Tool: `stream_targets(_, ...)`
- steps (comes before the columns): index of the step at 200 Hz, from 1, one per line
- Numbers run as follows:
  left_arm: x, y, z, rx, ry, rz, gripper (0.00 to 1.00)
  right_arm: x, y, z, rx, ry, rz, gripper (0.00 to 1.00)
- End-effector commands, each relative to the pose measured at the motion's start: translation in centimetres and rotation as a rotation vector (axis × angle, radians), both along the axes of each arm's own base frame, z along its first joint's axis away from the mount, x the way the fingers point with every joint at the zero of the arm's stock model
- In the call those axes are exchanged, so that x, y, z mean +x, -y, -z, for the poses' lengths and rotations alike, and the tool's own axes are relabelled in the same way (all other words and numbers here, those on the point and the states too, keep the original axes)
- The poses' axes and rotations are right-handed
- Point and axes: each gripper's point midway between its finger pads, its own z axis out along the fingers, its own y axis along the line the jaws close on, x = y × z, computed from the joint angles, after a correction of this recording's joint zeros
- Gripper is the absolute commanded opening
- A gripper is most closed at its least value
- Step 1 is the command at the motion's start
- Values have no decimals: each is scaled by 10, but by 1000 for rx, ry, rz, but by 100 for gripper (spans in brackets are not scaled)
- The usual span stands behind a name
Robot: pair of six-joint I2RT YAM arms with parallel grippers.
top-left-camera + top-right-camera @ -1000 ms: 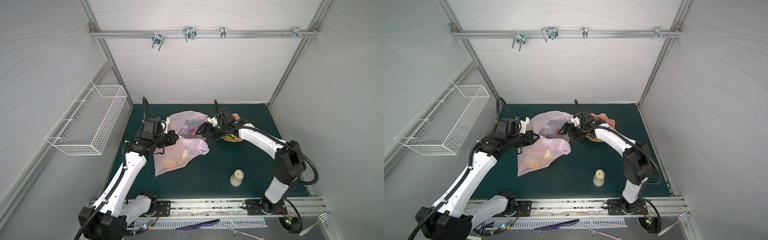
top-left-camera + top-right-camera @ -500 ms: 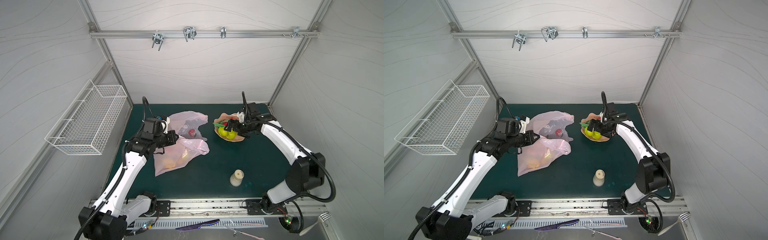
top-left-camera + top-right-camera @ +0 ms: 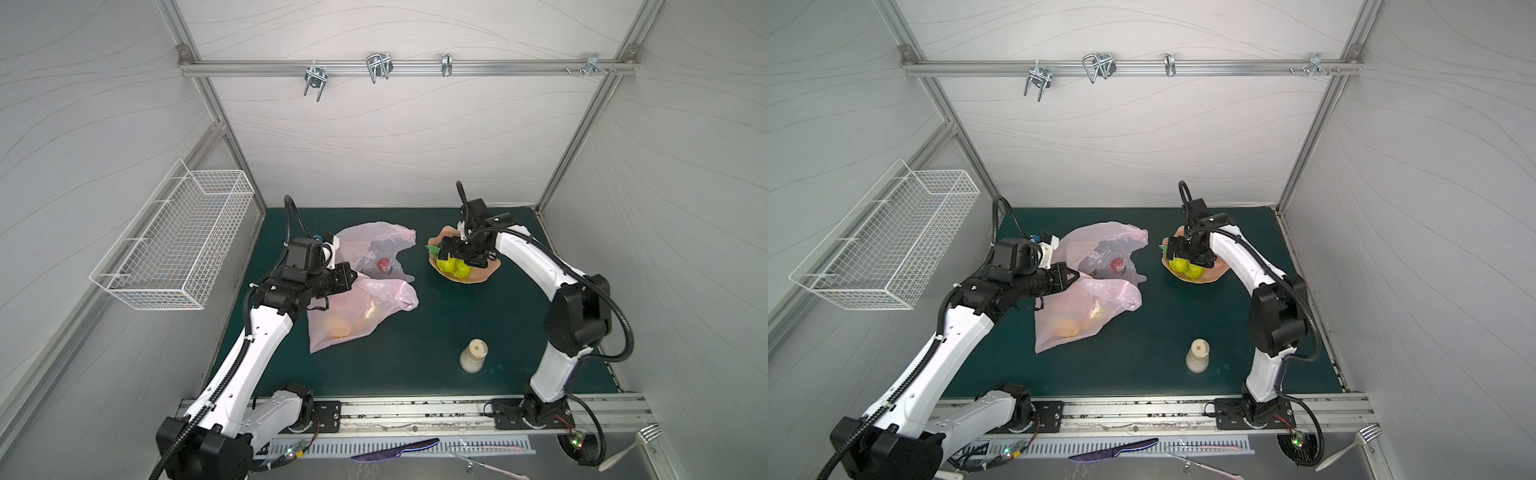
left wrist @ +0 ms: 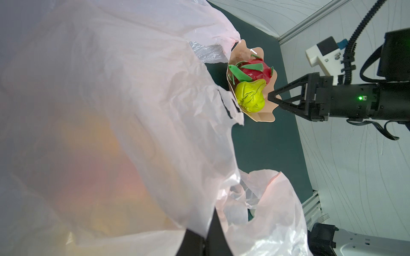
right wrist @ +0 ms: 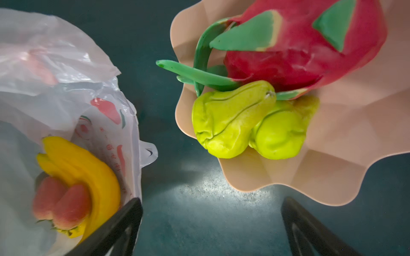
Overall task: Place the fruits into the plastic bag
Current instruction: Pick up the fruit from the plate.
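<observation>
Over the plate (image 5: 355,133), back from the bag (image 3: 357,320), the right gripper (image 5: 211,200) gapes empty above the pears (image 5: 233,119); the left gripper (image 3: 352,276) clamps the bag.

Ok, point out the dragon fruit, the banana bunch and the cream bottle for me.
dragon fruit (image 5: 299,51): right wrist view, on its red skin between two green leaves.
banana bunch (image 5: 93,170): right wrist view, on the middle of the yellow curve.
cream bottle (image 3: 477,348): in a top view, on its cap.
</observation>
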Motion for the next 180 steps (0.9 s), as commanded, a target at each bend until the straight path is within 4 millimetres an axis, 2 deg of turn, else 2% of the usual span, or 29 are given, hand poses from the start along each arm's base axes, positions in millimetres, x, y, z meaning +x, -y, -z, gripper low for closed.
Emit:
stream_targets(1,4,2,-13,-24,59,6,0,-4,14,19,-207,-49,-8,99)
stream_targets(25,4,3,-13,-36,62,9,0,5,13,33,-323,-36,-13,99)
stream_targets(92,2,6,-11,-59,57,17,0,23,8,47,-502,25,-20,99)
stream_targets(141,1,7,-10,-65,51,19,0,29,9,62,-528,21,-12,96)
stream_targets(180,0,7,-12,-66,53,18,0,34,5,63,-515,41,-8,91)
